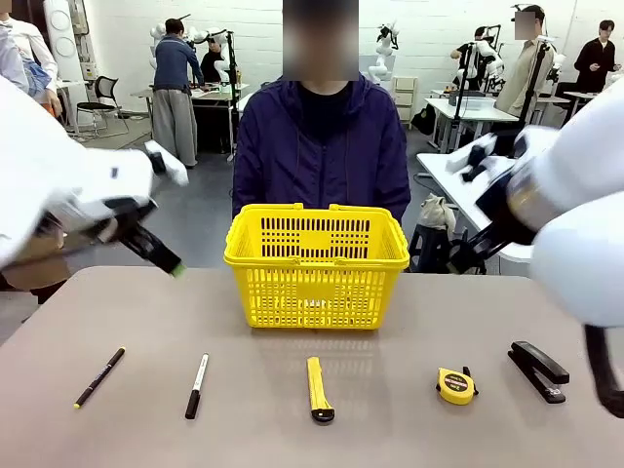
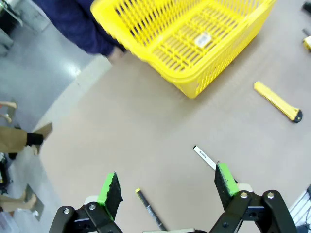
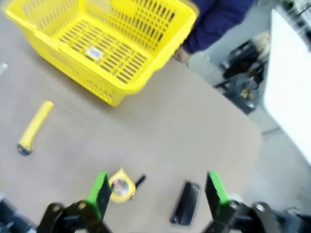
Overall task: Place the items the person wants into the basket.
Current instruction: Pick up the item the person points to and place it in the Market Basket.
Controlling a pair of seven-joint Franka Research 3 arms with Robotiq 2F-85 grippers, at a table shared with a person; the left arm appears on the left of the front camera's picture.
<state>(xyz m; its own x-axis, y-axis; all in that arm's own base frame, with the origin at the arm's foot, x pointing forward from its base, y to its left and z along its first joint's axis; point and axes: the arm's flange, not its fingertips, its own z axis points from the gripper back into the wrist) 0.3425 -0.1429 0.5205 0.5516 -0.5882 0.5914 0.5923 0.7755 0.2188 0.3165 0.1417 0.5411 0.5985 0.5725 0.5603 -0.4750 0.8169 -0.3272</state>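
The yellow basket [image 1: 317, 263] stands at the table's far middle, in front of the person [image 1: 322, 136]. A row lies along the near side: the black pen with yellow ends [image 1: 99, 377], the yellow utility knife [image 1: 319, 388] and the tape measure [image 1: 456, 385]. My left gripper [image 2: 167, 183] hangs open, high above the pen [image 2: 148, 208], with the knife [image 2: 277, 100] and basket [image 2: 194, 39] beyond. My right gripper [image 3: 156, 191] is open in the air over the tape measure [image 3: 120, 185]; the knife [image 3: 34, 127] and basket [image 3: 97, 43] lie farther off. Neither gripper holds anything.
A white marker with a black cap [image 1: 197, 385] lies between pen and knife, and is seen again under the left gripper [image 2: 204, 156]. A black stapler [image 1: 538, 370] sits at the right end of the row [image 3: 185, 203]. The person's hand [image 3: 182, 56] rests at the far table edge.
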